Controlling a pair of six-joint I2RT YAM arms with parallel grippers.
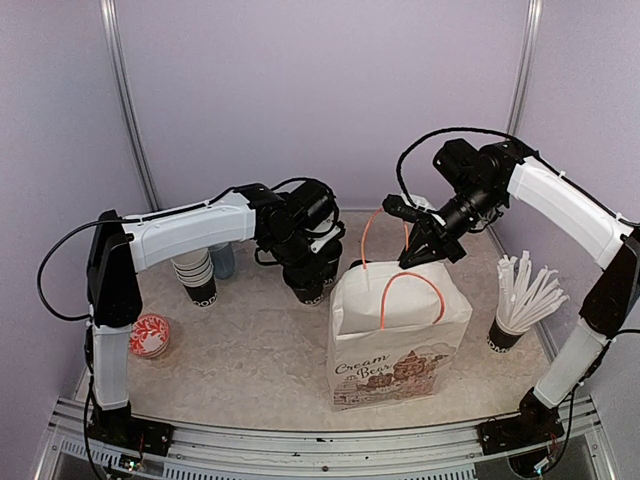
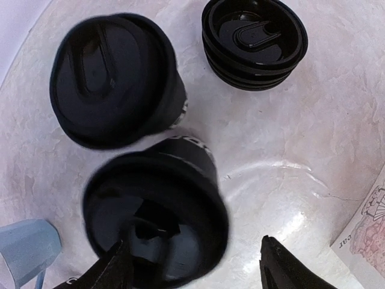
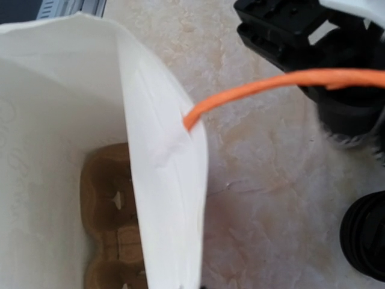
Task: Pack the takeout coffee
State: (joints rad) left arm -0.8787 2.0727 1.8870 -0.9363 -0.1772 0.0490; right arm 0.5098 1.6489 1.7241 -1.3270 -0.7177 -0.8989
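Lidded black paper cups (image 2: 180, 198): none packed yet. One is straddled by the spread left gripper (image 2: 195, 250); the white paper bag's (image 1: 400, 330) rim is pinched by the right gripper (image 1: 425, 245).

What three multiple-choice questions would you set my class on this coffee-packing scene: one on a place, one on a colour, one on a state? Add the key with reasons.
1. Where is the brown cup carrier?
A. inside the paper bag
B. under it
C. leaning against its outside

2. What colour is the bag's raised handle?
A. green
B. orange
C. black

3. How does the left gripper stand?
A. shut on nothing
B. shut on the raised handle
C. open over a lidded cup

Key:
1 A: the right wrist view looks down into the bag and shows the carrier at its bottom.
2 B: the cord shows orange in both the top and right wrist views.
3 C: in the left wrist view its fingers stand wide apart above the cup's lid.
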